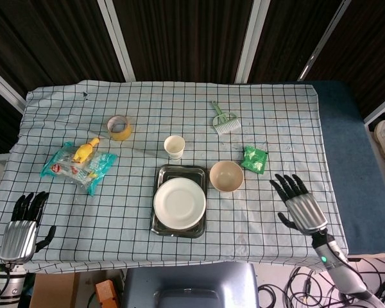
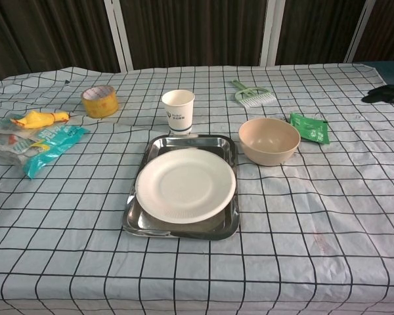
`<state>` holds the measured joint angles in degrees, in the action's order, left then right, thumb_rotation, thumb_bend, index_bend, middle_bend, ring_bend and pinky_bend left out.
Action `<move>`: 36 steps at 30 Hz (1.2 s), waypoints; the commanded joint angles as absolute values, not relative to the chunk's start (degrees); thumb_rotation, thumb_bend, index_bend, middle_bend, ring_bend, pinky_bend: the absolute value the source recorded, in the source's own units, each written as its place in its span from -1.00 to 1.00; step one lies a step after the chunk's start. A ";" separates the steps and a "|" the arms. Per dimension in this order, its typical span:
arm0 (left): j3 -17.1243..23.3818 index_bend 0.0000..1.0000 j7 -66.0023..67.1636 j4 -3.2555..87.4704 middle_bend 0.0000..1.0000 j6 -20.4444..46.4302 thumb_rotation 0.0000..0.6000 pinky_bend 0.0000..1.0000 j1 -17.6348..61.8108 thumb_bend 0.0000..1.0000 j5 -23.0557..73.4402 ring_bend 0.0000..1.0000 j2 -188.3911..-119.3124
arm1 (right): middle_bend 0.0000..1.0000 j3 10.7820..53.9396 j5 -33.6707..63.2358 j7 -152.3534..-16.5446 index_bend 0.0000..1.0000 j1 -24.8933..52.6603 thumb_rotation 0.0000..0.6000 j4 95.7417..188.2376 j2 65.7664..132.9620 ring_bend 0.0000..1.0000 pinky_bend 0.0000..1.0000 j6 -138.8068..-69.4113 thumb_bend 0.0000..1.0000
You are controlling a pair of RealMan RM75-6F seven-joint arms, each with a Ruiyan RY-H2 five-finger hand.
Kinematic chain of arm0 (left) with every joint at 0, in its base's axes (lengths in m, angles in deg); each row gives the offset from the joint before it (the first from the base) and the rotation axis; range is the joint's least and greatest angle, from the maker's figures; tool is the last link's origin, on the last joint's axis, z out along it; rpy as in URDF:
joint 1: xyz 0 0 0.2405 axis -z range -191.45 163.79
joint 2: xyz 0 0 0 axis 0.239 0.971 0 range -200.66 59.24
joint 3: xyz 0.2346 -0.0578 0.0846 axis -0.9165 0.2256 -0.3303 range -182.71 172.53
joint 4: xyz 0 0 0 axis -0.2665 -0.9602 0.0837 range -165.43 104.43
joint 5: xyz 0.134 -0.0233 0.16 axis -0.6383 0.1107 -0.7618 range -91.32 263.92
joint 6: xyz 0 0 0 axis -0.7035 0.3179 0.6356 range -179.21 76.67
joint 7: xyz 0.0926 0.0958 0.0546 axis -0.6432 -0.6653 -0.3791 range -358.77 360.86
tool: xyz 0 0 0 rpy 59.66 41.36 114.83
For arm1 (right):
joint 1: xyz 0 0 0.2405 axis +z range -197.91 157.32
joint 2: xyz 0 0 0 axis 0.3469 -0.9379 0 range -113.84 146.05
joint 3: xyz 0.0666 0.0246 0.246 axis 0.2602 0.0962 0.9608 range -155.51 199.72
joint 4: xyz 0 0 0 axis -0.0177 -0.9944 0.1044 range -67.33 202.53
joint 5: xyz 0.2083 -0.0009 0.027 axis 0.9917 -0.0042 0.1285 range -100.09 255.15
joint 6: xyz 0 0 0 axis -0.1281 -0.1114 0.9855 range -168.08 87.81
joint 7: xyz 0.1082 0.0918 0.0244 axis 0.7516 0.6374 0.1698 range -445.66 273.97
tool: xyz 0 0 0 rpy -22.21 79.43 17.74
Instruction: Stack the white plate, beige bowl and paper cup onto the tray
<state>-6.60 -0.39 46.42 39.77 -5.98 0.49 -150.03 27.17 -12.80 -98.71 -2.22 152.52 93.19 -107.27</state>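
Already the white plate (image 1: 179, 203) is lying on the tray (image 1: 180, 171), with the beige bowl (image 1: 226, 176) just right of the tray and the paper cup (image 1: 174, 146) behind it. The right robot hand (image 1: 299, 205), spread and empty, is hovering right of the bowl; a clumsy grasp could tip it. The left robot hand (image 1: 20, 228), open and empty too, is hanging far left.

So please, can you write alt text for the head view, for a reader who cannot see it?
A white plate lies on a metal tray mid-table, with a beige bowl beside it and a paper cup behind. Both robot hands are open and hold nothing: the left hand at the table's near-left corner, the right hand over its right side.
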 commanded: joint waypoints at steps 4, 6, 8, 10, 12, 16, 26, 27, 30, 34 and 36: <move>-6.21 -1.00 -0.24 46.62 -0.86 39.18 1.00 -1.00 -6.38 -0.28 0.30 -1.00 -149.76 | -1.00 31.38 -9.19 -104.22 -0.86 6.09 1.00 141.51 104.48 -1.00 -1.00 -101.15 -0.49; -6.00 -1.00 0.25 46.65 -0.86 38.81 1.00 -1.00 -6.39 -0.28 0.24 -1.00 -149.76 | -1.00 31.85 -8.46 -104.47 -0.80 7.76 1.00 139.24 106.75 -1.00 -1.00 -99.89 -0.49; -5.79 -1.00 0.70 46.49 -0.86 38.49 1.00 -1.00 -6.41 -0.28 0.18 -1.00 -149.79 | -1.00 32.24 -7.57 -104.61 -0.76 9.27 1.00 137.33 108.74 -1.00 -1.00 -98.58 -0.49; -5.55 -1.00 0.87 46.37 -0.86 38.38 1.00 -1.00 -6.49 -0.28 0.14 -1.00 -149.82 | -1.00 32.33 -7.17 -104.82 -0.71 10.52 1.00 135.54 110.33 -1.00 -1.00 -97.77 -0.49; -5.35 -1.00 1.11 46.33 -0.86 38.48 1.00 -1.00 -6.63 -0.28 -0.03 -1.00 -149.82 | -1.00 32.17 -7.02 -104.45 -0.64 11.24 1.00 134.26 111.43 -1.00 -1.00 -97.61 -0.49; -5.07 -1.00 1.30 46.20 -0.86 38.43 1.00 -1.00 -6.85 -0.27 -0.21 -1.00 -149.77 | -1.00 31.42 -7.20 -103.19 -0.46 11.98 1.00 132.71 112.61 -1.00 -1.00 -97.79 -0.49; -4.80 -1.00 1.01 46.55 -0.85 37.28 1.00 -1.00 -6.94 -0.27 -0.60 -1.00 -149.53 | -1.00 30.57 -6.18 -101.10 -0.08 13.94 1.00 129.25 115.91 -1.00 -1.00 -96.87 -0.32; -4.76 -1.00 1.00 46.59 -0.85 37.19 1.00 -1.00 -6.96 -0.26 -0.57 -1.00 -149.48 | -1.00 30.50 -6.19 -101.01 -0.07 14.03 1.00 129.02 116.08 -1.00 -1.00 -97.01 -0.30; -4.58 -1.00 1.00 46.73 -0.85 36.97 1.00 -1.00 -7.05 -0.26 -0.47 -1.00 -149.32 | -1.00 30.30 -6.06 -100.81 -0.01 14.31 1.00 128.46 116.49 -1.00 -1.00 -97.23 -0.19; -4.65 -1.00 0.94 46.96 -0.85 36.47 1.00 -1.00 -7.16 -0.27 -0.48 -1.00 -149.11 | -1.00 30.30 -5.59 -100.92 0.09 14.61 1.00 127.86 117.08 -1.00 -1.00 -97.53 -0.17; -4.54 -1.00 0.86 47.10 -0.85 36.33 1.00 -1.00 -7.20 -0.27 -0.45 -1.00 -148.99 | -1.00 30.38 -5.33 -100.83 0.13 14.67 1.00 127.69 117.36 -1.00 -1.00 -97.91 -0.15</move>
